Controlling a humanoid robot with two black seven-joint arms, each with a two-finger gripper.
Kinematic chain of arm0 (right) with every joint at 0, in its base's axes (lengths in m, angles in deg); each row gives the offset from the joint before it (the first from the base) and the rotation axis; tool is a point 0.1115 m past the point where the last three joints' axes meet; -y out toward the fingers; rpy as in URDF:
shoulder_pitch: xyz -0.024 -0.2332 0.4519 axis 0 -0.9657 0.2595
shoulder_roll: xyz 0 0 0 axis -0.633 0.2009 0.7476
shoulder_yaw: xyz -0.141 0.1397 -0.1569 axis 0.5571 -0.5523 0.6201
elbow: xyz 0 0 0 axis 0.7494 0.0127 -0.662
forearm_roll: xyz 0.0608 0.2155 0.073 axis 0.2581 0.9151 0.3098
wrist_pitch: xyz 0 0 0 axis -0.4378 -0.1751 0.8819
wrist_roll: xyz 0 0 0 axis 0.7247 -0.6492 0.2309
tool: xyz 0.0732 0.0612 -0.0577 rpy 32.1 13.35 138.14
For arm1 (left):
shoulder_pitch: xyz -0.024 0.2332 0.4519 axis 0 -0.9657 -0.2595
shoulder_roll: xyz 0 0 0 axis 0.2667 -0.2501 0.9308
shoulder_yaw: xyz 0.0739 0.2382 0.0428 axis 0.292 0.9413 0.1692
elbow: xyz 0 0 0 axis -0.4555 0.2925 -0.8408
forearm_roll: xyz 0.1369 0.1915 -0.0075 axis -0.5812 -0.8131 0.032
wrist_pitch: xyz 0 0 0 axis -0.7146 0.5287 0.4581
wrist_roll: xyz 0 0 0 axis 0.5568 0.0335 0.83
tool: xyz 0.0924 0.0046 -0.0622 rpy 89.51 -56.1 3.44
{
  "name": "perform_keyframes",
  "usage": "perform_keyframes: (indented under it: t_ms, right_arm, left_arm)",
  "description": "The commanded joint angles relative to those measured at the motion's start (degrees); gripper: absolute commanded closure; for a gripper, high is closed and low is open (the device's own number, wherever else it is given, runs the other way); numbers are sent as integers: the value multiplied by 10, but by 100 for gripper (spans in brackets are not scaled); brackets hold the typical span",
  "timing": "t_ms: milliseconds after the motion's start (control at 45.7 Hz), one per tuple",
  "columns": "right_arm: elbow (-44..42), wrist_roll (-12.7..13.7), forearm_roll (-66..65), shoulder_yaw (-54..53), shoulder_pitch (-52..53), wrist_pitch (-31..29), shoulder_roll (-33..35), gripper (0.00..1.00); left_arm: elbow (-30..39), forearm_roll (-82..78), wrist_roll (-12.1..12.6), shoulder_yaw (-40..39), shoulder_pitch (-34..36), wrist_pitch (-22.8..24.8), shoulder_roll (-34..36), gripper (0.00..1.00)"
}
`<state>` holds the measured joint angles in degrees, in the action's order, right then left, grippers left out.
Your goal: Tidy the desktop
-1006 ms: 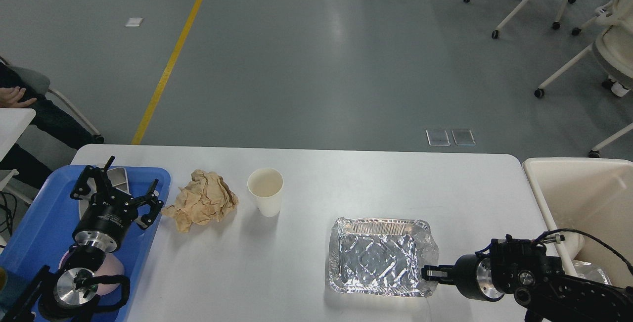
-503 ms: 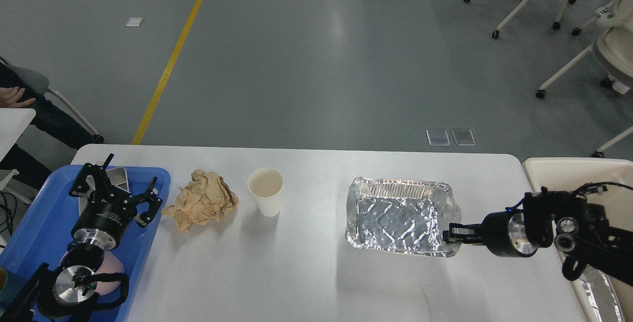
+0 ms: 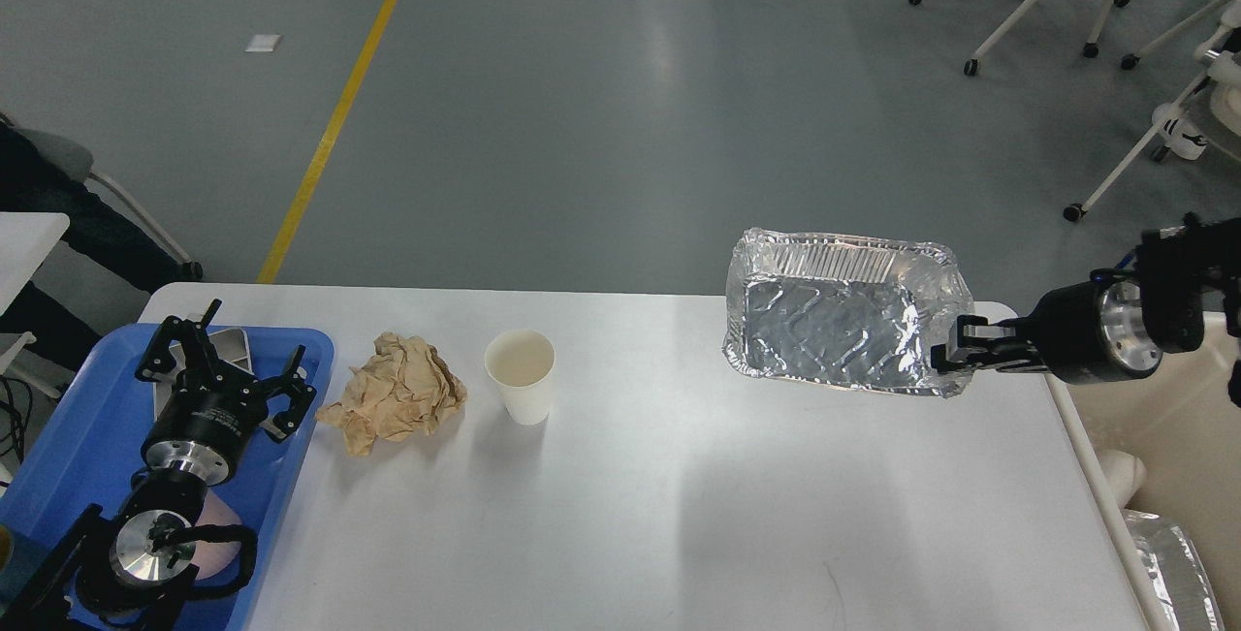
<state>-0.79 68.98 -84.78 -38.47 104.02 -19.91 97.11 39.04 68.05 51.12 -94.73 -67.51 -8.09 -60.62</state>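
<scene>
The white desktop [image 3: 659, 515] fills the lower view. My right gripper [image 3: 948, 356] is shut on the right rim of a crumpled foil tray [image 3: 839, 321] and holds it well above the desktop's far right corner. A crumpled brown paper ball [image 3: 396, 393] and a white paper cup [image 3: 521, 375] stand on the desktop at the left. My left gripper [image 3: 233, 366] is open and empty above the blue tray [image 3: 68, 437].
A cream bin [image 3: 1178, 476] stands off the desktop's right edge, with foil [image 3: 1168, 563] in its lower part. The blue tray holds a grey dish [image 3: 233, 345] and a pink item [image 3: 218, 515]. Office chairs stand on the floor at the far right.
My right gripper has lifted the foil tray off the desktop and carried it up and to the right, toward the bin. The left arm has barely moved.
</scene>
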Motion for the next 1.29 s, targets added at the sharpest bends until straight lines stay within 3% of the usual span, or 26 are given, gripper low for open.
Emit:
perform_keyframes:
  t_ms: [0, 197, 394, 809, 984, 1268]
  right_arm:
    - [-42, 0, 0, 31, 37, 1, -63, 100]
    - [-140, 0, 11, 81, 100, -1, -180, 100]
    - [-216, 0, 15, 106, 122, -2, -288, 100]
    - [-223, 1, 14, 129, 117, 0, -307, 100]
    - [-225, 1, 14, 129, 115, 1, -307, 100]
    - [-224, 1, 14, 129, 113, 2, -307, 100]
  left_arm:
    - [-1, 0, 0, 7, 3, -8, 1, 3]
    - [-1, -11, -5, 8, 2, -13, 3, 3]
    - [-1, -134, -4, 8, 7, -62, 7, 3]
    - [10, -138, 2, 23, 41, -56, 27, 3]
    - [23, -142, -6, 110, 67, -55, 113, 3]
    - [101, -146, -7, 241, 84, -53, 373, 3]
